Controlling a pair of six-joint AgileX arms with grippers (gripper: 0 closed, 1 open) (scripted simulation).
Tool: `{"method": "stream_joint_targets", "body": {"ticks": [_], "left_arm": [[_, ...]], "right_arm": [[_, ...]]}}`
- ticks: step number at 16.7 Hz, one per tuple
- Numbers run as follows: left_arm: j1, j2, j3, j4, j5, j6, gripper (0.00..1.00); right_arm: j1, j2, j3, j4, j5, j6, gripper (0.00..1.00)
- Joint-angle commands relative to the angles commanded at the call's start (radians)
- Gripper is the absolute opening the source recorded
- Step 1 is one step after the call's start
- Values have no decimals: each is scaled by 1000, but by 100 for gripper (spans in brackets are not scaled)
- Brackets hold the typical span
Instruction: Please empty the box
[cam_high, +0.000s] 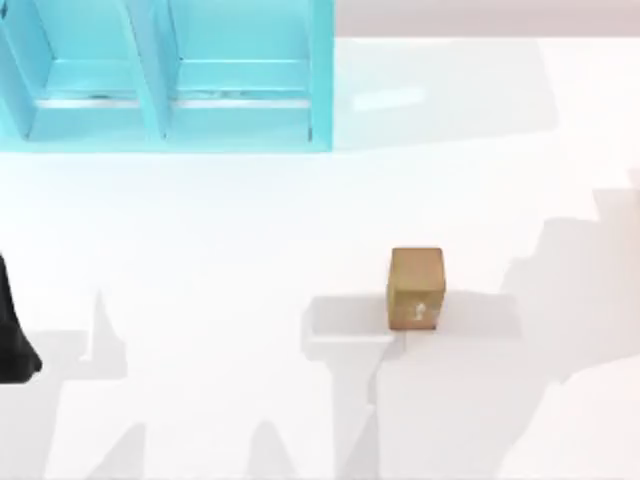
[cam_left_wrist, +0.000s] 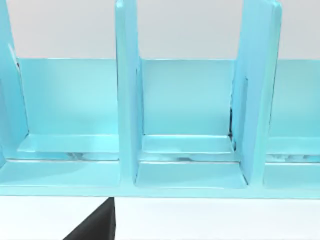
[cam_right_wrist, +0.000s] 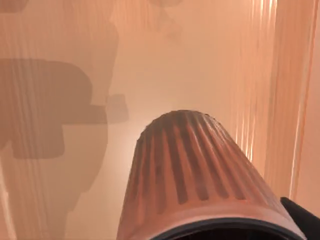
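Observation:
The box (cam_high: 416, 288) is a small brown carton with a pale mark on its near face. It stands upright and alone on the white table, right of the middle. My left arm (cam_high: 12, 335) shows as a dark shape at the table's far left edge, well apart from the box. A black part of it (cam_left_wrist: 95, 226) juts into the left wrist view, which faces the blue shelf. In the right wrist view, my right gripper holds a ribbed orange-brown cup above a wood-toned surface.
A light blue shelf unit (cam_high: 165, 75) with upright dividers stands at the table's back left; its compartments (cam_left_wrist: 187, 150) hold nothing. Arm shadows fall across the table's front and right side.

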Motion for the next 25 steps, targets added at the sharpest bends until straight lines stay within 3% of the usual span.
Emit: {"method": "stream_joint_targets", "body": {"ticks": [9,12,17,25], "left_arm": [[0,0,0,0,0,0,100],[0,0,0,0,0,0,100],[0,0,0,0,0,0,100],[0,0,0,0,0,0,100]], "right_arm": [[7,40,42,-59,-2,-20,0],[71,24,-3,-38,-1,45,0],[353,-60,-212,60,7,343,0],[1010,-281,-680,302,33,981,0]]}}
